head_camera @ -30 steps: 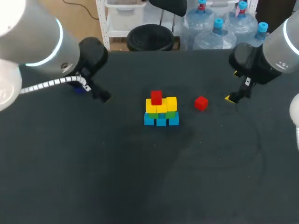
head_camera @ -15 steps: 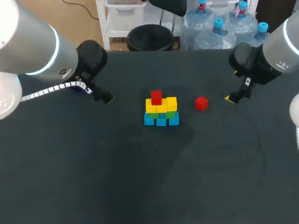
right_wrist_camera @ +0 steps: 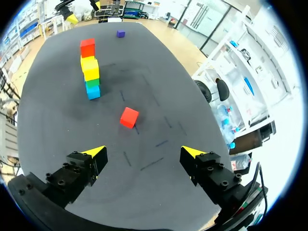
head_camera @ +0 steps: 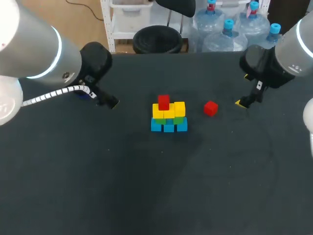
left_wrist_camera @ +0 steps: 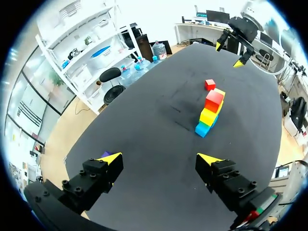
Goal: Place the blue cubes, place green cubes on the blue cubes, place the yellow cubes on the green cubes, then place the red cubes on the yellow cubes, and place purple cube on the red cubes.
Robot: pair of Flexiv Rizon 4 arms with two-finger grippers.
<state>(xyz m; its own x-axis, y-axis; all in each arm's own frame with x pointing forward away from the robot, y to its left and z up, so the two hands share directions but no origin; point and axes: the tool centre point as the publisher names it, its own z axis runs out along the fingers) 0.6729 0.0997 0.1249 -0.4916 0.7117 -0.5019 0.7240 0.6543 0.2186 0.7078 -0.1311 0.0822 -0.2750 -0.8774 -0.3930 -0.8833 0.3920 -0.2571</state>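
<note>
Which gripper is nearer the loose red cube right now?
Right. The loose red cube lies just ahead of the open right gripper. The left gripper is far off, on the other side of the cube stack.

The right pincer is seen with its two yellow-tipped fingers spread wide, and nothing is held between them. Beneath and ahead of it, the dark table is spread out. A loose red cube is found near the centre of the frame, just ahead of the pincer and apart from both fingers. Farther ahead and off to one side, a stack is set on the table: blue at the base, then green, then yellow, with a red cube on top. A purple cube is placed alone beyond the stack. By the table's far edge, the left pincer is seen, its yellow tips apart.
</note>
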